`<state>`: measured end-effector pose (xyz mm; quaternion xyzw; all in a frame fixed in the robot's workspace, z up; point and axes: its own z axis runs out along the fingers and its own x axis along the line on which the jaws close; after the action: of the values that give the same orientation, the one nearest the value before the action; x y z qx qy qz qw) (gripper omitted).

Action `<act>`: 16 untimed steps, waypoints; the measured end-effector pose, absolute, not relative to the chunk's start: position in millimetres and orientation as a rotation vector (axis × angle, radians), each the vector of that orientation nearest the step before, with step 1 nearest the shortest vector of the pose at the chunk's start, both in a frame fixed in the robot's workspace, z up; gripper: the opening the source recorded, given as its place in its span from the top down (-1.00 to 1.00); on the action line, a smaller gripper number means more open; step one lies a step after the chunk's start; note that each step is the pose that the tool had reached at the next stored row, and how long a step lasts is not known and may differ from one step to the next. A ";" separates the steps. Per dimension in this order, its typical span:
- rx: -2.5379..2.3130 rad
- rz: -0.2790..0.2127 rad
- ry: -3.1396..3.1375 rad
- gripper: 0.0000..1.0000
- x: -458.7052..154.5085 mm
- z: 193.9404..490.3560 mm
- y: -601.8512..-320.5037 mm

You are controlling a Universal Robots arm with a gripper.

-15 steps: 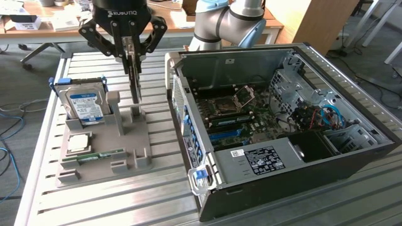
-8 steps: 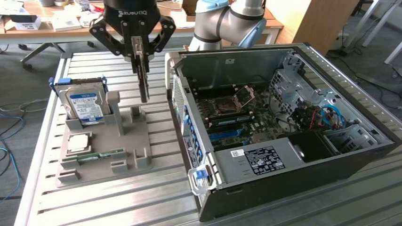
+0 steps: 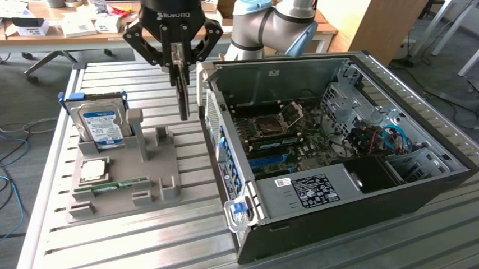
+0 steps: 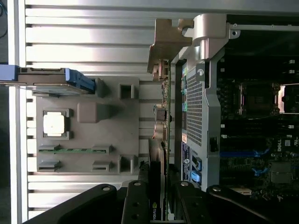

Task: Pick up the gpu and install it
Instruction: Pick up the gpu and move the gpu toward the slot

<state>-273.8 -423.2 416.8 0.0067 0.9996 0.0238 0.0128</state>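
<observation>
Gpu clamped edge-on in fingers, hanging free beside case

Ribbed shiny metal table; matt grey plastic holder.

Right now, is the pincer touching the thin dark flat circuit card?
Touching. The exterior view shows the pincer closed on the upper part of the thin dark flat circuit card, which hangs upright from it.

A slatted metal table stands on grey floor, with a cluttered wooden desk behind.
</observation>
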 end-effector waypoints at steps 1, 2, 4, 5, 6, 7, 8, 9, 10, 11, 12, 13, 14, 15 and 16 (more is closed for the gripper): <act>0.021 0.074 3.115 0.47 -270.6 416.8 -423.2; 0.021 0.074 3.115 0.47 -267.3 416.8 -423.2; 0.021 0.074 3.115 0.47 -260.7 416.8 -423.2; 0.021 0.074 3.115 0.47 -257.3 416.8 -423.2; 0.021 0.074 3.115 0.47 -253.8 416.8 -423.2; 0.021 0.074 3.115 0.47 -250.4 416.8 -423.2; 0.021 0.074 3.115 0.47 -247.0 416.8 -423.2; 0.021 0.074 3.115 0.47 -243.6 416.8 -423.2; 0.021 0.074 3.115 0.47 -240.1 416.9 -423.2; 0.021 0.074 3.115 0.47 -236.7 416.8 -423.2; 0.021 0.074 3.115 0.47 -233.3 416.8 -423.2; 0.021 0.074 3.115 0.47 -229.9 416.8 -423.2; 0.021 0.074 3.115 0.47 -226.5 416.8 -423.2; 0.021 0.074 3.115 0.47 -223.1 416.8 -423.2; 0.021 0.074 3.115 0.47 -219.8 416.8 -423.2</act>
<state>-219.8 -423.2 416.8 0.0067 0.9996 0.0238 0.0128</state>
